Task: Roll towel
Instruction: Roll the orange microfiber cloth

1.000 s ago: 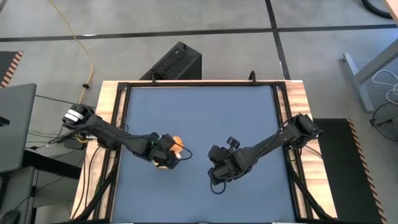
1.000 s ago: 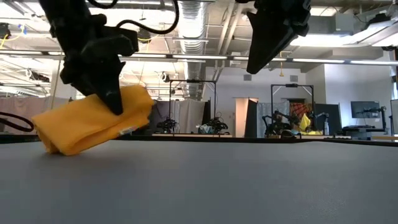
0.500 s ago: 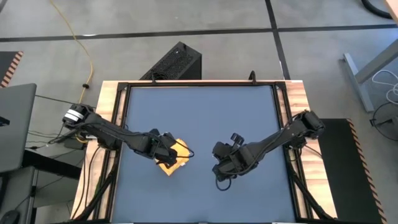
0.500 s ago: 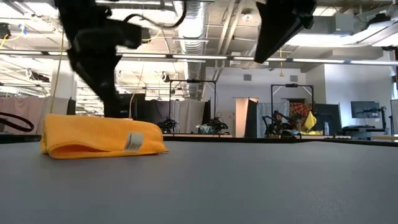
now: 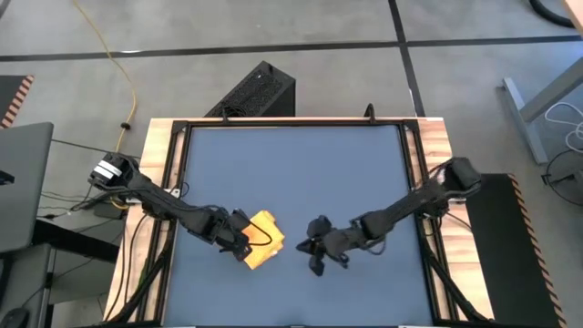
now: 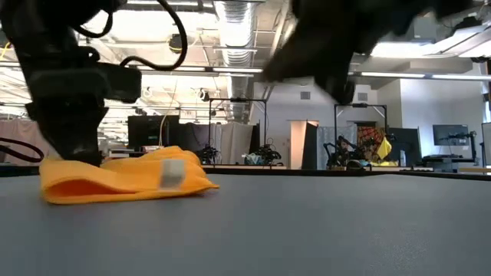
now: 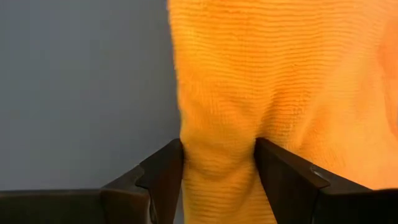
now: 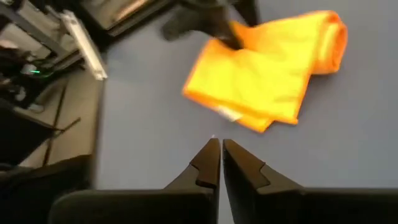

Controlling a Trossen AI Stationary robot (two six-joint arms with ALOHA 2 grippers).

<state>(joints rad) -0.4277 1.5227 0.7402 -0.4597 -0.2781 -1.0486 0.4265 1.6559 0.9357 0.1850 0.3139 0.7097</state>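
The yellow-orange towel (image 5: 263, 239) lies folded in a flat bundle on the dark blue tabletop (image 5: 291, 164), near its front middle. Its white tag (image 6: 173, 173) faces the low view. My left gripper (image 5: 240, 244) is at the towel's left end and is part open around it. My right gripper (image 5: 314, 251) is shut and empty. It hangs over the table just right of the towel, and in the right wrist view (image 8: 221, 158) it points at the towel (image 8: 267, 74). My left gripper has a bunched ridge of the towel's left end (image 7: 217, 155) between its two fingers (image 7: 163, 169). One layer or several, I cannot tell. The fingers slant down from the table's left. The towel (image 6: 123, 178) rests slack on the table.
The table has a raised black frame (image 5: 157, 182) around the blue surface. A black box (image 5: 260, 91) stands on the floor beyond the far edge. Bare blue tabletop lies far of the towel and arms.
My left gripper has gone down and toward the table's near edge. The towel's lifted end has come down, and the towel now lies flat on the table. My right gripper has moved level toward the towel.
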